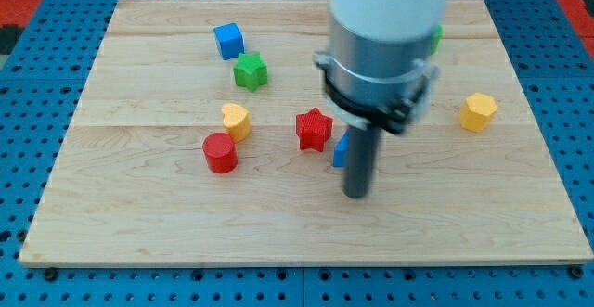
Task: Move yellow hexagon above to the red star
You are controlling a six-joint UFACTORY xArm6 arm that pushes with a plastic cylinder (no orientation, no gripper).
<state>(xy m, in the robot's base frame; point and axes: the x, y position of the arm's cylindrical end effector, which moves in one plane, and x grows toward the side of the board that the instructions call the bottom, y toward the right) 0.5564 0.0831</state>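
My tip [355, 194] sits on the counter [139, 233] just right-below the red star [314, 128], no fingers on rod, yellow hexagon [479, 111] well apart at view's right.

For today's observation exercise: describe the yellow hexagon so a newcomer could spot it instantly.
Start at the wooden board and go to its right edge in the view. The yellow hexagon sits alone there, right of my tip. The other yellow block, left of the red star, is rounded, not six-sided.

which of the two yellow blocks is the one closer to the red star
The yellow block at the view's left, beside the red cylinder, lies closer to the red star. The yellow hexagon sits far off at the view's right.
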